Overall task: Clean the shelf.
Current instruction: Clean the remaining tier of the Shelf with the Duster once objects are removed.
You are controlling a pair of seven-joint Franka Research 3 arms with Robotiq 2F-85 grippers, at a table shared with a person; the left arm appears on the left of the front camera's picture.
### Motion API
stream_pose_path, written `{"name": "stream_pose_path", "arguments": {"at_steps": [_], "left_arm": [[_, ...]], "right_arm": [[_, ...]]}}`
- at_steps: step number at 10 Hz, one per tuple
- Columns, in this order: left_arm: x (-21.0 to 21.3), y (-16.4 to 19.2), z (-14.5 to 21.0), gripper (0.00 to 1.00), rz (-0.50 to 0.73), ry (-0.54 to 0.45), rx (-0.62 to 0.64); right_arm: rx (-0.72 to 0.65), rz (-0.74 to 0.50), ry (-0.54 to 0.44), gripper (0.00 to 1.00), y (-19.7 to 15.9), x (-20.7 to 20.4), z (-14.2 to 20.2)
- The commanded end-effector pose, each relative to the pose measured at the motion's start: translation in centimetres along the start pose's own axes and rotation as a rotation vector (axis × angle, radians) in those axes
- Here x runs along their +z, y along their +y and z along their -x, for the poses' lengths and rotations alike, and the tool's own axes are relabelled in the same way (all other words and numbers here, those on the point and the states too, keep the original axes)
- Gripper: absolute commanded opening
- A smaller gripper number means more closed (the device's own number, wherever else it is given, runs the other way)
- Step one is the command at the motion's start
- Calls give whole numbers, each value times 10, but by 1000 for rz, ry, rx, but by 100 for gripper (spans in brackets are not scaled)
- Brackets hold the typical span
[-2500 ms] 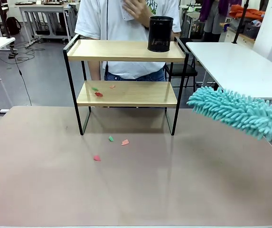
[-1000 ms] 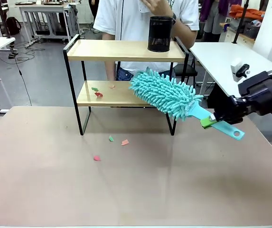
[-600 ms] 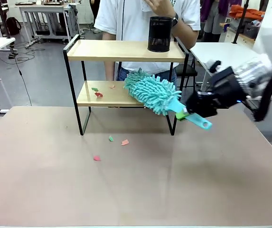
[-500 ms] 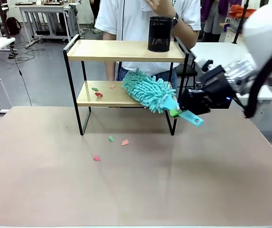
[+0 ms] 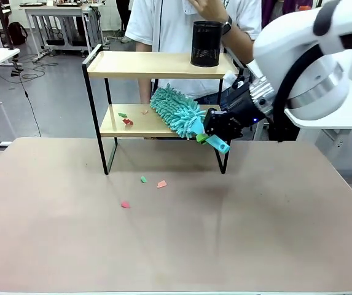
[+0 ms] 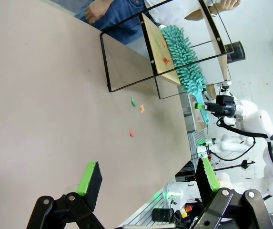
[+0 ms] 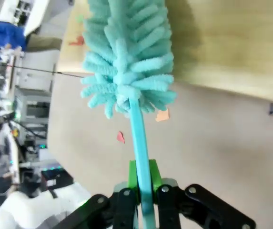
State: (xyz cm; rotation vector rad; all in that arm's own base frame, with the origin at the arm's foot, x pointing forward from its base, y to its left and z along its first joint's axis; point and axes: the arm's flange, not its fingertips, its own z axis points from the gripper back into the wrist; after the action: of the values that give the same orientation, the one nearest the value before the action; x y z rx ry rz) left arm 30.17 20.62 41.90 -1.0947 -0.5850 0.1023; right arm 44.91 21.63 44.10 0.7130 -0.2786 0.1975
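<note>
Table (image 5: 255,233): a wide pinkish-brown top; it carried the shelf near its far edge
Right arm (image 5: 311,55): white and bulky, it came in from the right and reached across to the front right side of the shelf
Person (image 5: 182,24): stood behind the shelf in a white shirt and jeans, one hand (image 5: 207,8) raised to the chest
Shelf (image 5: 145,65): two light wooden boards in a thin black frame, upright on four legs at the far middle of the table
Duster (image 5: 174,112): a fluffy turquoise head lay tilted over the right half of the lower board, between the two boards; its thin turquoise handle sloped down and out past the front edge; whether the head pressed on the wood could not be told
Left gripper (image 6: 148,174): hung above bare table well apart from the shelf, its green-padded fingers spread wide with nothing between them
Right gripper (image 7: 140,181): clamped tight on the duster's handle, just in front of the shelf
Cup (image 5: 207,43): black mesh, upright at the right end of the top board
Scraps on the shelf (image 5: 127,121): red, green and orange bits on the left part of the lower board, just left of the duster's head
Scraps on the table (image 5: 162,184): a green, an orange and a red bit lay in front of the shelf's left half
</note>
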Motion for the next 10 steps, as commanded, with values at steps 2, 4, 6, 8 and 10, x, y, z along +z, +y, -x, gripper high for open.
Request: {"name": "stream_pose_path", "arguments": {"at_steps": [2, 4, 6, 8, 10], "left_arm": [[-1, 0, 0, 100, 24, -19, -22], [-1, 0, 0, 100, 24, -19, -22], [-1, 0, 0, 100, 24, -19, -22], [-1, 0, 0, 100, 24, -19, -22], [-1, 0, 0, 100, 24, -19, -22]], "right_arm": [[40, 18, 53, 8, 14, -24, -22], [83, -38, 95, 8, 24, -32, -19], [140, -103, 167, 8, 34, -37, -8], [192, -172, 246, 8, 37, -40, -1], [287, -237, 344, 8, 31, -35, 5]]}}
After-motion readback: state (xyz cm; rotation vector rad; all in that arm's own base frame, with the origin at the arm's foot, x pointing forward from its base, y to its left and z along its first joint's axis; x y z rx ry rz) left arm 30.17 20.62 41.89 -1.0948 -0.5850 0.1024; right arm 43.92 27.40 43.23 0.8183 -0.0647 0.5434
